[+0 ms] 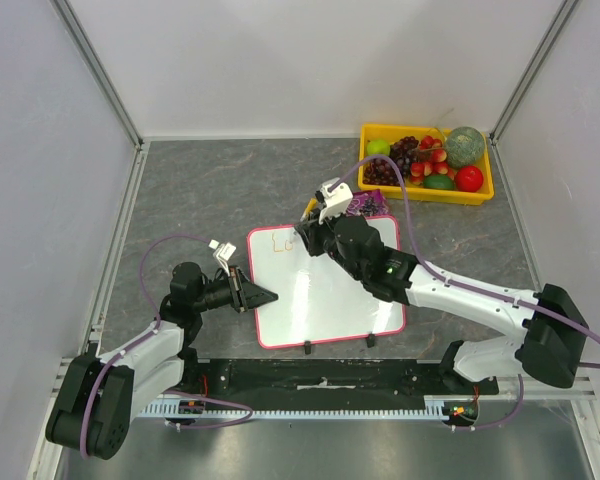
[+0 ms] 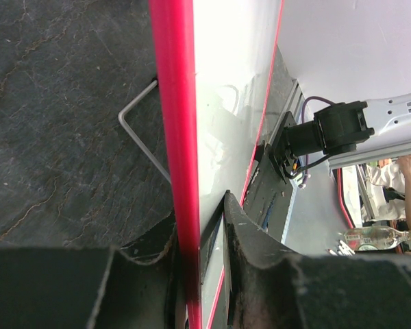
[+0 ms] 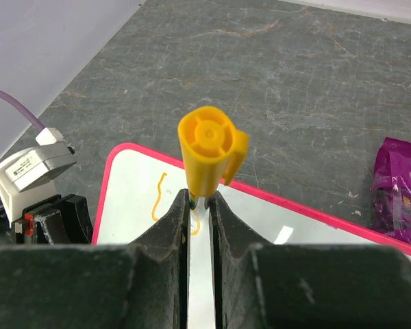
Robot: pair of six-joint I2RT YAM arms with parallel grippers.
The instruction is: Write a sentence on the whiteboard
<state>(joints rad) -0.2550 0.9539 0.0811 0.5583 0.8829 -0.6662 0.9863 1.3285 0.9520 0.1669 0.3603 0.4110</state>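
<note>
The whiteboard (image 1: pixel 330 300) lies at the middle of the counter (image 1: pixel 220 180), closer to its near edge. It is a glossy white rectangle with a smooth pink-red frame and rounded corners. Two small black feet stick out from the side facing the near edge. The counter is a dark grey, stone-patterned sheet with pale veins.

The left fingers (image 1: pixel 260 296) are black, with ridged inner faces. They are clamped onto the board's left frame edge, one on the writing face and one on the back. In the left wrist view a thin bent metal wire (image 2: pixel 138 130) shows against the counter behind the board.

The right fingers (image 1: pixel 308 235) are pressed together on a marker (image 3: pixel 205 147). It has a slim barrel topped by a chunky yellow-orange plastic cap with a side clip. The tip points down at the board's far-left corner. Of the sentence (image 3: pixel 159 199) only thin orange strokes show there, an L-like line and the start of a curve just beside the tip.

A crinkled, shiny purple packet (image 1: pixel 365 204) lies on the counter just past the board's far-right corner. Towards the counter's far-right corner stands a yellow plastic tray (image 1: pixel 390 127). It holds dark grapes (image 1: pixel 405 150), a netted green melon (image 1: pixel 466 146) and a smooth red apple (image 1: pixel 469 178).
</note>
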